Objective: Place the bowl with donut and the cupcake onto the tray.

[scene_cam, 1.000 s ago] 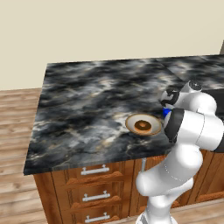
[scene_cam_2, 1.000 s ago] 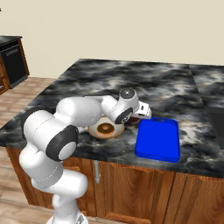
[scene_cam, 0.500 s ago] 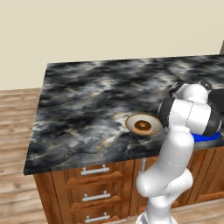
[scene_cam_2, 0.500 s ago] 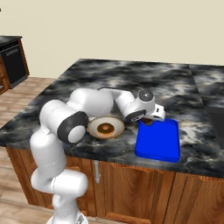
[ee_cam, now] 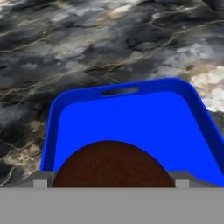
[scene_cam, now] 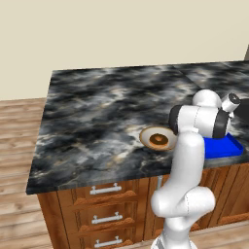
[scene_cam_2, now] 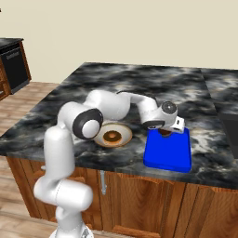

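Note:
My gripper (scene_cam_2: 166, 131) is shut on the dark reddish-brown cupcake (ee_cam: 111, 164) and holds it just over the far end of the bright blue tray (scene_cam_2: 169, 153). In the hand view the cupcake's dome sits between the two fingertips (ee_cam: 42, 179), with the tray (ee_cam: 131, 118) spread out beyond it. The cream bowl (scene_cam_2: 113, 135) with the tan rim rests on the counter left of the tray, with the ring donut (scene_cam_2: 111, 136) inside. From the left base view the bowl (scene_cam: 158, 138) and donut (scene_cam: 158, 141) lie left of my arm, and the tray (scene_cam: 224, 147) peeks out behind it.
The dark marble counter (scene_cam_2: 139, 88) stretches wide behind and to the left. A dark flat patch (scene_cam_2: 231, 132) lies right of the tray. The counter's front edge runs close below bowl and tray. A black appliance (scene_cam_2: 14, 67) stands far left.
The hand has swung right, away from the bowl, and come over the tray's far end with the cupcake in it. The bowl and donut have stayed put.

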You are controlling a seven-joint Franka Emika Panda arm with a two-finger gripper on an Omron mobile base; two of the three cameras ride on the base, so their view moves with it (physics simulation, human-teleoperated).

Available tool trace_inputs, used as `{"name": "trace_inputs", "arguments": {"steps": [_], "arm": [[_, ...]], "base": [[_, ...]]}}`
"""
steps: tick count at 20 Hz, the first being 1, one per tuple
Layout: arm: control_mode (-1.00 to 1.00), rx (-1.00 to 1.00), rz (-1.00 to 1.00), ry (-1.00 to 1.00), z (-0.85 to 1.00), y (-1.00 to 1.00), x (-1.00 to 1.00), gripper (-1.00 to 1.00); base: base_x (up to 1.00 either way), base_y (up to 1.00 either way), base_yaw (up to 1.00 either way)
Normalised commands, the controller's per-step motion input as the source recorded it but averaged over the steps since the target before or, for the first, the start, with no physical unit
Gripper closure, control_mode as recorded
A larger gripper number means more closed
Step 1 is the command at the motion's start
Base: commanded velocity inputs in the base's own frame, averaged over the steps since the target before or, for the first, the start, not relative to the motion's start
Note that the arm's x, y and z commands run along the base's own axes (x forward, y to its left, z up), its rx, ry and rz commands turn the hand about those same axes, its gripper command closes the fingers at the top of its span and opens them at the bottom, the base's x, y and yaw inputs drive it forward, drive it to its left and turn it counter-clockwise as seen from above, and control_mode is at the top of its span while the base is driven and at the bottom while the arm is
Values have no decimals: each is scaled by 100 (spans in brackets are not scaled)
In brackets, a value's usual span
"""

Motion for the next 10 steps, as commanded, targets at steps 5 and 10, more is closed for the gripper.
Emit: {"name": "trace_inputs", "arguments": {"steps": [5, 10], "arm": [[-100, 3, 0, 4, -24, -11, 27, 100], [-100, 1, 0, 8, -32, 0, 34, 100]], "base": [[0, 0, 0], [0, 0, 0]]}}
